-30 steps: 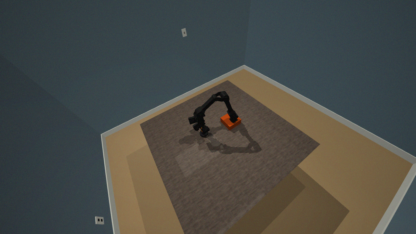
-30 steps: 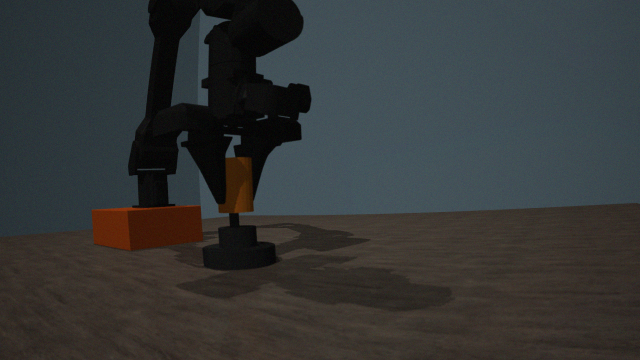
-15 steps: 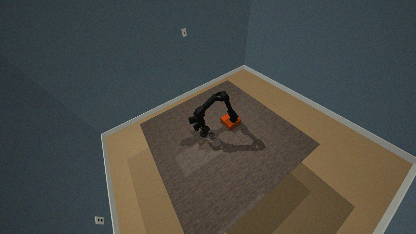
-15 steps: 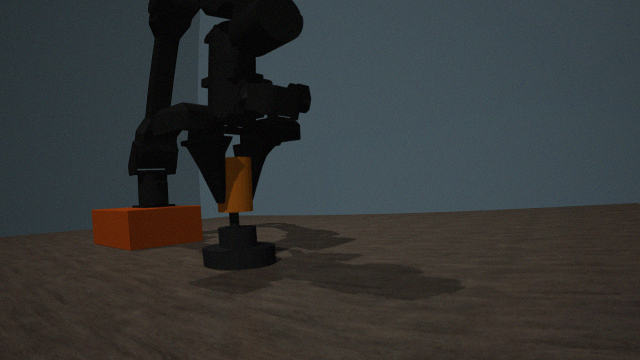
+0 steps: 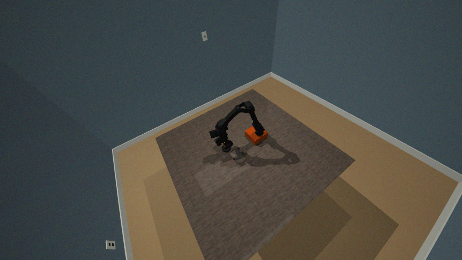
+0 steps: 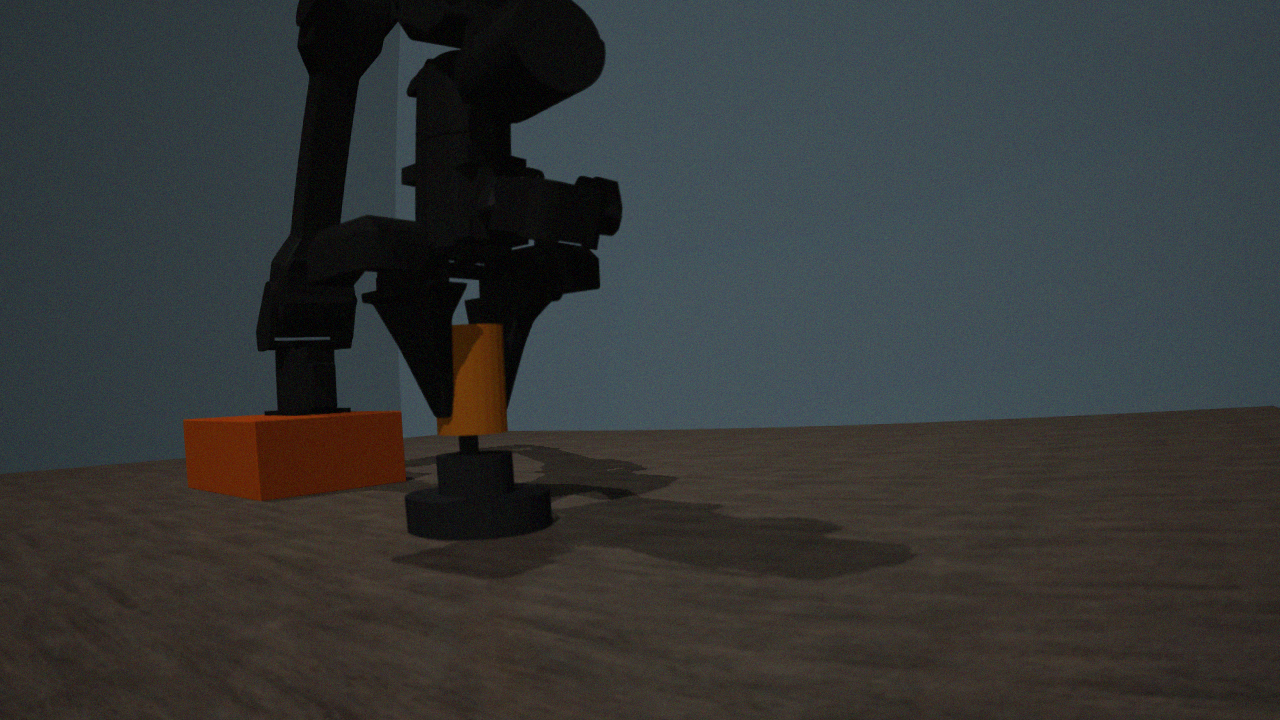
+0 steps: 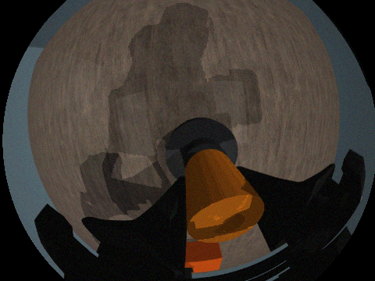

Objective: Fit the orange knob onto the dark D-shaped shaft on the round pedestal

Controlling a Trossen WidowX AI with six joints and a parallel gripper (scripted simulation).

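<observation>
My gripper (image 6: 475, 409) (image 7: 211, 172) is shut on the orange knob (image 6: 480, 376) (image 7: 212, 176), one dark finger on each side. The knob is about upright. Its lower end is over the dark shaft (image 6: 468, 444), and a short length of shaft shows between the knob and the collar of the round pedestal (image 6: 478, 516) (image 7: 201, 128) (image 5: 226, 149). The knob does not touch the pedestal. The top of the shaft, its flat side and the knob's hole are hidden, so I cannot tell whether the shaft tip is inside the hole.
The arm's orange base block (image 5: 255, 138) (image 6: 331, 456) (image 7: 204, 264) stands behind the pedestal, to the left in the exterior view. The brown wood-grain surface (image 5: 245, 207) (image 6: 805, 644) bears both, with the arm's shadow across it.
</observation>
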